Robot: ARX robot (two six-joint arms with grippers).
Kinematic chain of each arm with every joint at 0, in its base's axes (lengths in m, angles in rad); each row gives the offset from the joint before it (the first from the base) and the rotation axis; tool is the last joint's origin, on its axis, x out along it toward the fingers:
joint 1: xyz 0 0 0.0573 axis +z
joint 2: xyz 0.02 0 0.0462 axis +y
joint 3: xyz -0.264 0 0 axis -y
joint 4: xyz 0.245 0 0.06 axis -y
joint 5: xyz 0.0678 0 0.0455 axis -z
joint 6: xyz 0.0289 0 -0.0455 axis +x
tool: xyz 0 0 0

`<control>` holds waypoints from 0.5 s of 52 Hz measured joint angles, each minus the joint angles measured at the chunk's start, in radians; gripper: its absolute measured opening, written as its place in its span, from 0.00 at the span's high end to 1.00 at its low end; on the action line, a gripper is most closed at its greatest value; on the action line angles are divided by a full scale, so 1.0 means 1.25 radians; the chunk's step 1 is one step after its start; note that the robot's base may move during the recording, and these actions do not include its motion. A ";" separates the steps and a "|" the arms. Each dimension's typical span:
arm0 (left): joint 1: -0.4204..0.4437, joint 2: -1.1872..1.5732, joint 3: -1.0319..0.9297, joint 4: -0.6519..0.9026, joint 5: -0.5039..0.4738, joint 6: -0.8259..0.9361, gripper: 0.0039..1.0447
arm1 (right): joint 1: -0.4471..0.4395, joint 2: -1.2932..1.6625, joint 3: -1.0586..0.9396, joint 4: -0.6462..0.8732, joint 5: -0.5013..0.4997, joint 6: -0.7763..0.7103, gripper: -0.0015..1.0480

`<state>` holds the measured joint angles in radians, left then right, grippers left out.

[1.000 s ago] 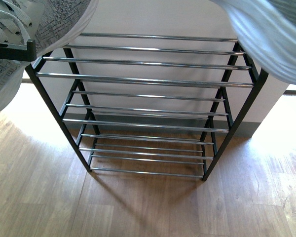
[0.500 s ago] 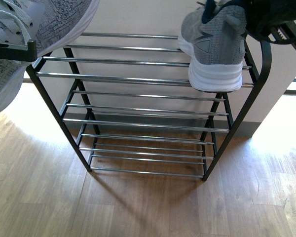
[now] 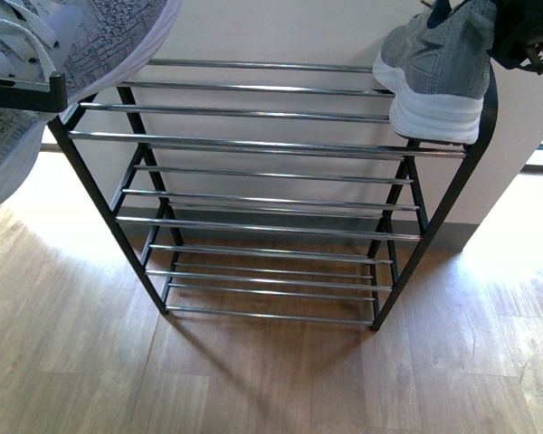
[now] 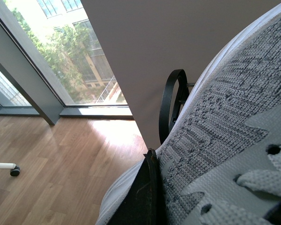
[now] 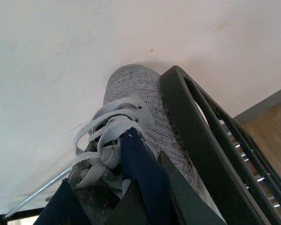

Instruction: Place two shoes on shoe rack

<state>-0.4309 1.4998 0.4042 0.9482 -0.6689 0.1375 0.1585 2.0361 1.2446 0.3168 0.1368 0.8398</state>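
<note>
Right tool (image 3: 518, 41) was closed on the navy collar of the right shoe (image 3: 434, 77), not let go. That shoe was at the far right end of the shoe rack (image 3: 100, 194), over the top tier (image 3: 271, 116), heel toward the near side and toe toward the wall (image 3: 281, 32). The white sole looked down on the bars or just above them; couldn't tell if the weight was fully on. Left tool (image 3: 23, 90) was closed on the left shoe (image 3: 109, 36), with one dark finger (image 4: 143, 197) pressed into the grey knit. That shoe was held up in the air at the near left corner of the rack, tilted, not on any tier.

Progress, judged: first shoe roughly placed but not released, second shoe not placed, so about halfway. Left to do: open the right tool and clear it, bring the left shoe onto a tier, release.

Around: wood floor (image 3: 271, 380) under the rack, lower tiers bare, window (image 4: 61, 56) off to the left, a small caster (image 4: 14, 171) on the floor by it. In the way: the rack's rounded right frame sat tight beside the right shoe, and the left corner post was just under the left shoe
</note>
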 joint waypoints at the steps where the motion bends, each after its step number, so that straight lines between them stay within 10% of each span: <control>1: 0.000 0.000 0.000 0.000 0.000 0.000 0.98 | 0.000 0.000 0.000 -0.008 -0.002 -0.005 0.99; 26: 0.000 0.000 0.000 0.000 0.000 0.000 0.98 | -0.093 -0.345 -0.088 -0.095 -0.057 -0.244 0.19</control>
<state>-0.4313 1.4998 0.4042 0.9482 -0.6689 0.1375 0.0425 1.6047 1.1351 0.1978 0.0654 0.5346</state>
